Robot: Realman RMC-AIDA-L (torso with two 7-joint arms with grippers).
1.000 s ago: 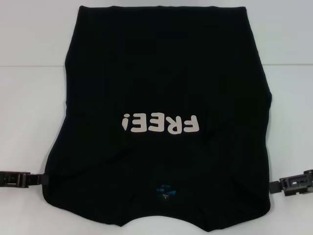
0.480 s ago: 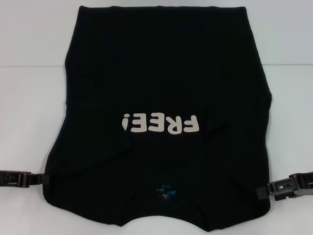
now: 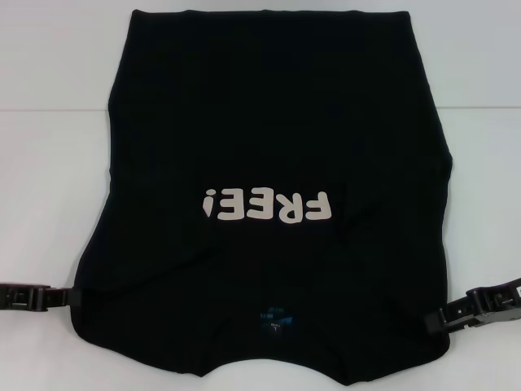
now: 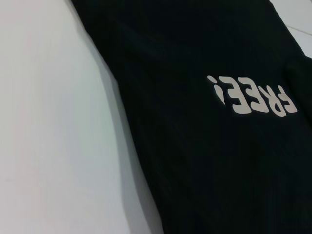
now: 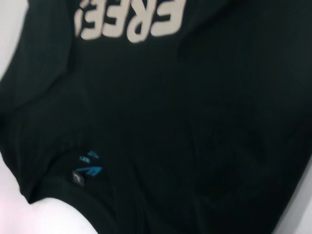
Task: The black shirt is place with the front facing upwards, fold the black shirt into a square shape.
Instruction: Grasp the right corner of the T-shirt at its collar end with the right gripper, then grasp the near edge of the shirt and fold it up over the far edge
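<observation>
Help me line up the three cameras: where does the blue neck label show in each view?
Head view: blue neck label low centre, below the FREE! lettering on the black shirt.
Left wrist view: not in it.
Right wrist view: lower left.
Shared landmark: the FREE! lettering.

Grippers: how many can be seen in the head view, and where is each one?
2. The left gripper is at the black shirt's left near edge; the right gripper is at its right near edge.
</observation>
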